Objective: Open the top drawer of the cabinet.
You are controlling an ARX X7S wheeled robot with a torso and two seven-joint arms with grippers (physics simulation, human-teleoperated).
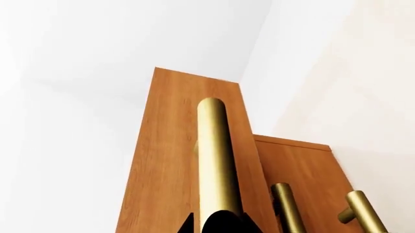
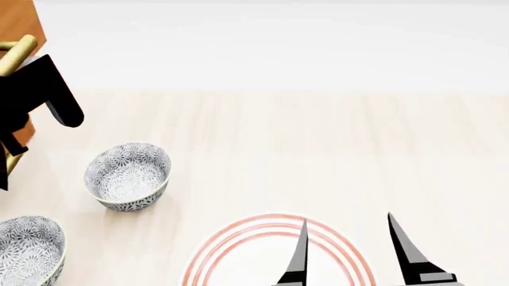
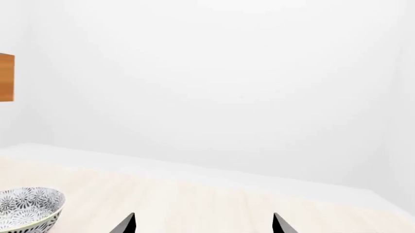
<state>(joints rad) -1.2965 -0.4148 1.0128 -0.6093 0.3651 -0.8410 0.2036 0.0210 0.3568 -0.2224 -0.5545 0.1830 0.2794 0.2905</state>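
Left wrist view pretty much tells the story: the brass bar handle (image 1: 217,165) runs straight away from the camera, and its near end disappears between the dark tips of the left gripper (image 1: 222,222) at the edge of the picture. So the handle's long axis lines up with the camera's line of sight, and the jaws look closed around that near end, though only their tips show, so I'd call it a grip on the handle rather than swear to it. The top drawer (image 1: 170,160) front stands out proud of the cabinet (image 1: 304,170) face behind it, so I'd guess it's already partly pulled. Two more brass handles sit lower on that cabinet face.

In the head view the cabinet (image 2: 18,24) is way off at about 10 o'clock, mostly out of frame, with the left arm's black gripper (image 2: 32,98) right up against it. The left arm is clearly the near one. The right gripper (image 2: 354,250) hangs at about 6 o'clock over a red-ringed plate (image 2: 208,256) on the tabletop (image 2: 318,149), jaws spread apart and holding nothing, well away from the cabinet. Two patterned bowls (image 2: 127,174) sit between them.

Next move, I reckon, is a straight pull square to the drawer front.
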